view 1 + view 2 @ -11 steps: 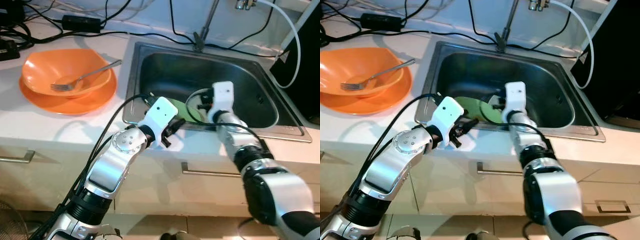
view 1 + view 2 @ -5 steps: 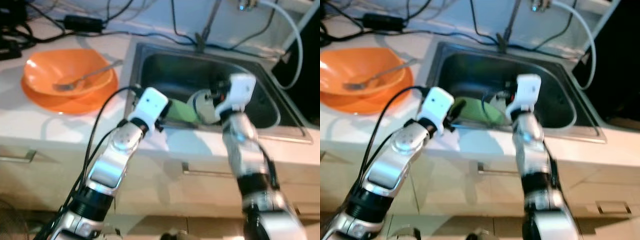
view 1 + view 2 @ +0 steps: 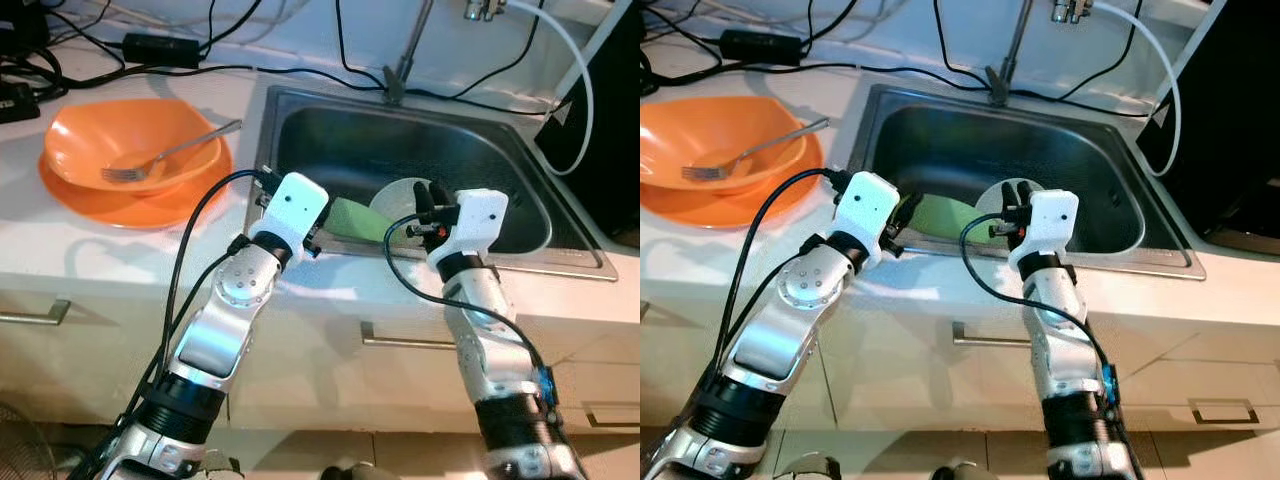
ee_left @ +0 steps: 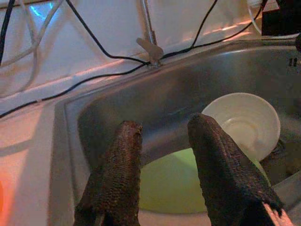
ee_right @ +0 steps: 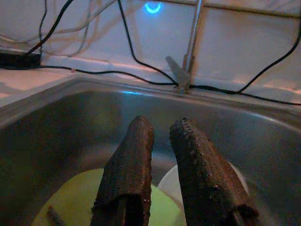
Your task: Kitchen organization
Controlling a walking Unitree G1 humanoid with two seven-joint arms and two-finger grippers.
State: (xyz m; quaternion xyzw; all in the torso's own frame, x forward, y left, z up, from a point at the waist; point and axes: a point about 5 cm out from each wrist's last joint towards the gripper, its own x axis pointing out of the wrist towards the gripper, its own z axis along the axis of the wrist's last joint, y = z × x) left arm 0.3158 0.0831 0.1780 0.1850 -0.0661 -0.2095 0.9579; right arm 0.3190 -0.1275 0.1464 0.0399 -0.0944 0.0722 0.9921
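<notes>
Now both my grippers over sink.
L gripper & R gripper open, empty; green plate, white bowl below; no legible text.

I find no words, labels, brand marks or numbers that I can read anywhere in front of me. The one sign-like thing is a small blue glowing mark on the wall behind the sink, shaped like a curved arc; it spells out nothing I can make out.
</notes>
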